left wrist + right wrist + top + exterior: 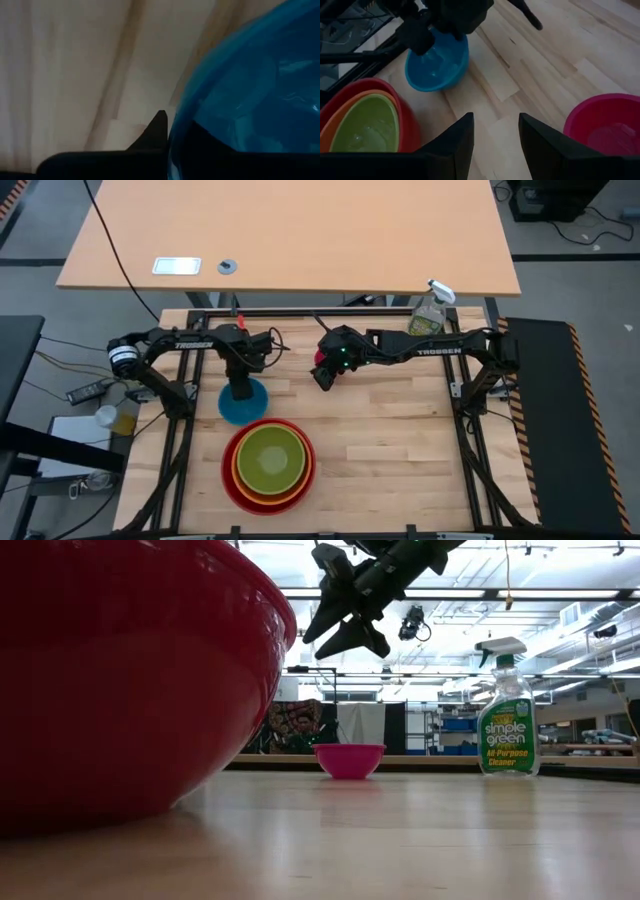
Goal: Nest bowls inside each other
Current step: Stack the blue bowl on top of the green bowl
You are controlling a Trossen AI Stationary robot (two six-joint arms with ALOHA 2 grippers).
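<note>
The blue bowl (244, 402) stands on the table to the left of the middle, also seen in the right wrist view as the blue bowl (437, 65). My left gripper (241, 387) comes down on its far rim and is shut on it. The lime green bowl (272, 455) sits inside the orange bowl (240, 470), which sits inside the red bowl (228, 480), near the front edge. The pink bowl (605, 125) rests on its base farther back, mostly under my right gripper (325, 377), which hangs open above the table and touches nothing. My left gripper pinches the blue bowl's rim (172, 135) on the bowl's far side. One finger (155, 130) is outside the wall and the other is inside the hollow. The fingers point down from above. The bowl sits upright with its base on the table.
A clear spray bottle (430, 313) with a green label stands at the far right of the table. The red bowl (120, 670) fills the left of the low view. Bare wood lies between the bowls and to the right of the stack.
</note>
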